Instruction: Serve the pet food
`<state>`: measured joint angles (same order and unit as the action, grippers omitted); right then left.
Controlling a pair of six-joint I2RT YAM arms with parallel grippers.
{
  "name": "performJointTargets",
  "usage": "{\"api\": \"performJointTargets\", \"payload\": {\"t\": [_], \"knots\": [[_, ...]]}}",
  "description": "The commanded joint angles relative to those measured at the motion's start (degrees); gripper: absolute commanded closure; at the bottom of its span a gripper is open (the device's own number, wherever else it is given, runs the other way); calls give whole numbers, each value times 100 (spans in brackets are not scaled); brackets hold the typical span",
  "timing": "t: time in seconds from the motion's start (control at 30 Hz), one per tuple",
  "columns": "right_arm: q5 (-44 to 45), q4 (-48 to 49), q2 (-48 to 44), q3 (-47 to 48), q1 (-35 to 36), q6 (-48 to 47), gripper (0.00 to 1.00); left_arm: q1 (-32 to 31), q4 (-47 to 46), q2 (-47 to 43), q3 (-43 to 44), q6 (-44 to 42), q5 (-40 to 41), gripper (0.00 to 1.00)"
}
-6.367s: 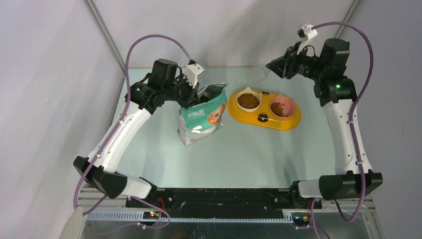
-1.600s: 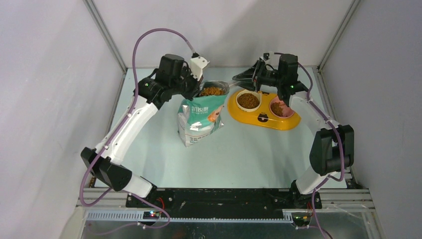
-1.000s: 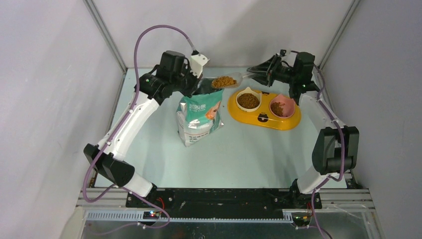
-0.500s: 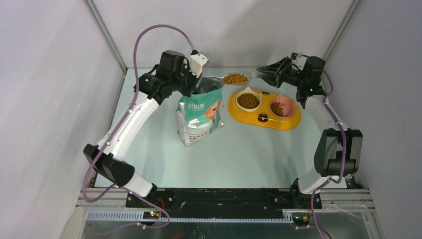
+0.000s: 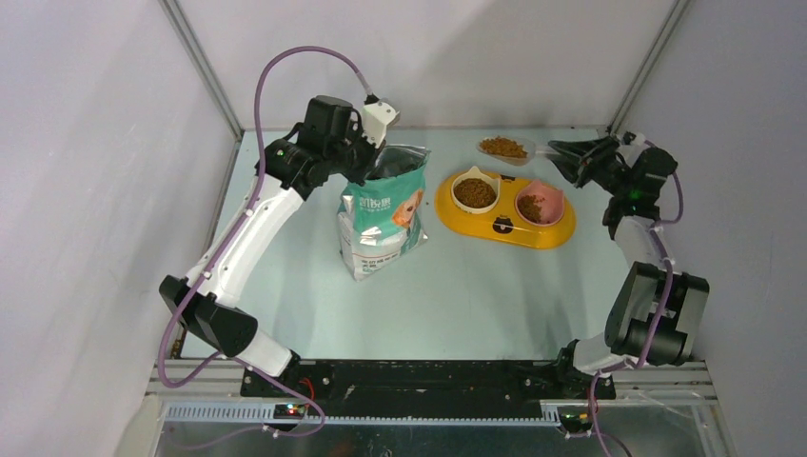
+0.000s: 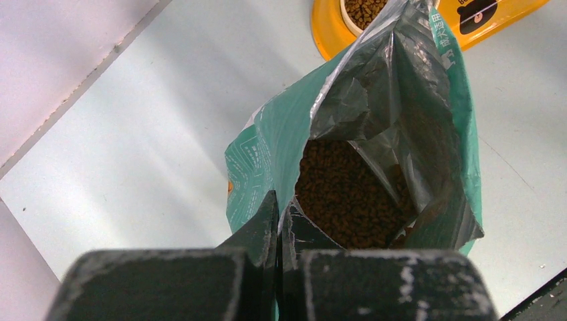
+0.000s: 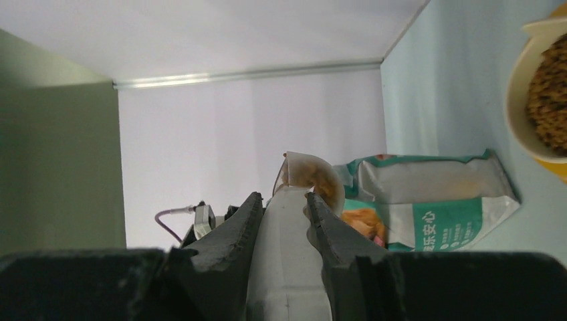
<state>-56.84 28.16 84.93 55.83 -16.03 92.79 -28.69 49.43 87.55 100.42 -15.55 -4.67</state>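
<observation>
Clamped on the clear plastic scoop (image 5: 521, 149), your right claw (image 5: 560, 150) has swung the brown kibble pellets (image 5: 501, 147) upper right, beyond the yellow double-bowl feeder (image 5: 504, 232): pour next.

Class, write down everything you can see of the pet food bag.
The bag is glossy teal-and-white plastic with a golden dog print and a silvery lining. It stands upright on the table beside the yellow feeder, top open, brown kibble heaped inside. The left hand pinches its rim.
</observation>
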Motion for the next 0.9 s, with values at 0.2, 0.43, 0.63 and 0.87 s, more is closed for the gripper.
{"api": "performJointTargets", "payload": {"t": [0.2, 0.43, 0.63, 0.87], "knots": [[319, 909, -839, -1275, -1241, -268, 100, 65, 64, -66, 95, 7, -146, 100], [430, 623, -1030, -1704, -1987, -824, 100, 65, 15, -112, 12, 50, -244, 100], [447, 296, -1029, -1813, -2381, -1308, 100, 65, 14, -143, -5, 84, -297, 100], [768, -402, -1047, -1853, -2515, -2244, 100, 65, -3, -238, -83, 145, -397, 100]]}}
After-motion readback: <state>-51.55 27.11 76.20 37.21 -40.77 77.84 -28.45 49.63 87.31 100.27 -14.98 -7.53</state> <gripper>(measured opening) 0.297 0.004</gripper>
